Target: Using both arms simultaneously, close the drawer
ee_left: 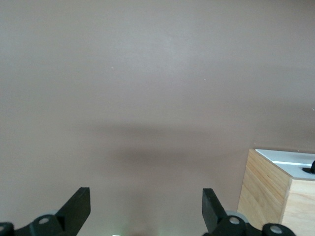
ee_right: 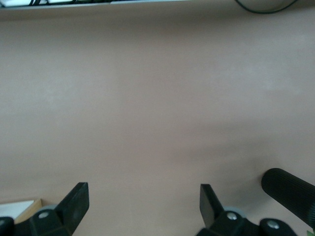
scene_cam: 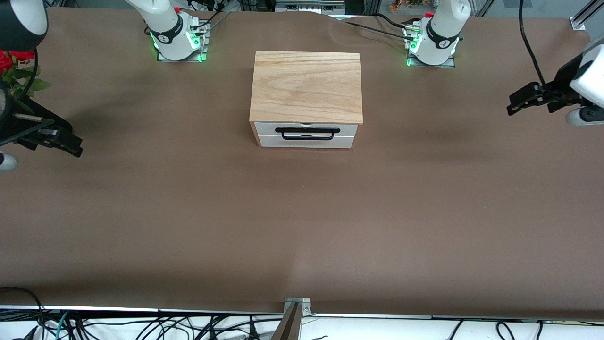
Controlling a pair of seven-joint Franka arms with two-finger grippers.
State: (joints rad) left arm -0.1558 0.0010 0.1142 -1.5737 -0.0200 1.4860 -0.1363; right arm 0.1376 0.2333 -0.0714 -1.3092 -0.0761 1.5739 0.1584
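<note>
The wooden box [scene_cam: 306, 87] stands mid-table between the two arm bases. The drawer [scene_cam: 306, 134] shows its white front and black wire handle [scene_cam: 307, 133] toward the front camera, about flush with the box. My left gripper [scene_cam: 516, 101] is open and empty, over the table at the left arm's end, well apart from the box. Its wrist view shows the spread gripper [ee_left: 146, 199] and a corner of the box [ee_left: 273, 191] with the drawer's white front [ee_left: 288, 157]. My right gripper [scene_cam: 73, 144] is open and empty over the right arm's end, as its wrist view [ee_right: 142, 196] shows.
The brown table [scene_cam: 302, 222] spreads wide around the box. Red flowers with green leaves [scene_cam: 16, 71] stand at the right arm's end. A black ribbed cylinder [ee_right: 290, 189] shows in the right wrist view. Cables [scene_cam: 141, 326] hang below the table edge nearest the front camera.
</note>
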